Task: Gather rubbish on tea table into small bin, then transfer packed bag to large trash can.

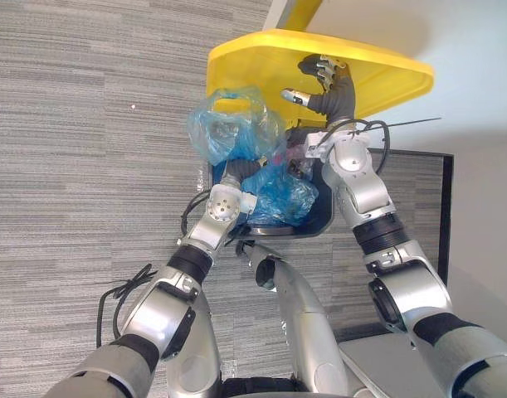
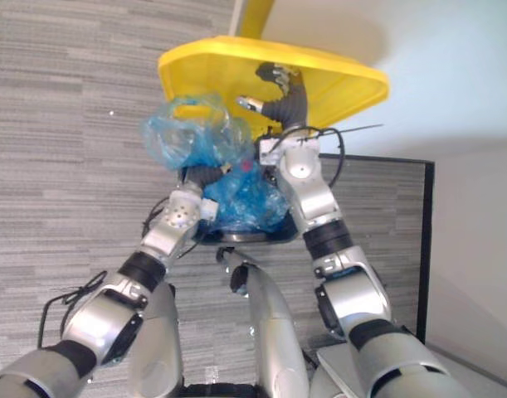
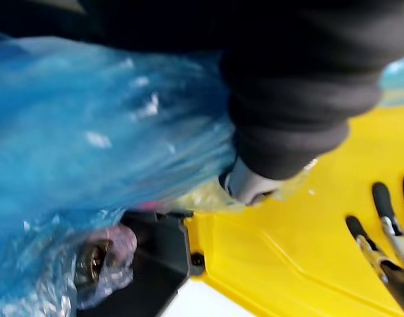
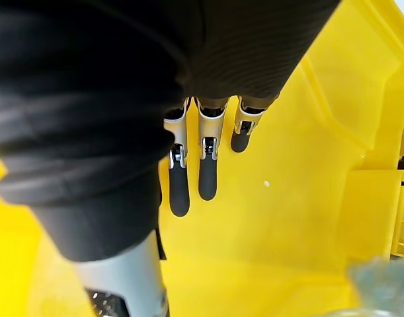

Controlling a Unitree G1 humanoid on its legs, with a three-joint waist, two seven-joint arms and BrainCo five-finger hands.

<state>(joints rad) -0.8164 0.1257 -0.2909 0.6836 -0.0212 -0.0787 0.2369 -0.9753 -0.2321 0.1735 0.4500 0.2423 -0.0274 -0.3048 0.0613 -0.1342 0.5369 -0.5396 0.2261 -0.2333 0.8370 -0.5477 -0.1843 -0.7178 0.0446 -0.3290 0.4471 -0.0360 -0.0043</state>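
Okay, we're at the last leg, the transfer into the large trash can (image 1: 324, 209). My right hand (image 1: 326, 83) is up against the underside of the yellow lid (image 1: 261, 62), fingers straight and flat on the plastic, gripping nothing and propping the lid open. The right wrist view confirms it, with dark tips spread on yellow. The blue bag (image 1: 232, 124) is at the can's mouth. One crumpled bunch rides up above the rim just beside the lid, and more blue plastic sags down inside the dark opening, though I can't say whether that lower part is the same bag or a liner. My left hand (image 1: 236, 172) is buried in that plastic, so I can't tell what sort of hold it has. I reckon the bag is half in, not dropped. The next move calls for pushing or lowering the upper bunch below the rim, freeing the left hand without dragging plastic back out, then letting the lid down once both hands are clear.
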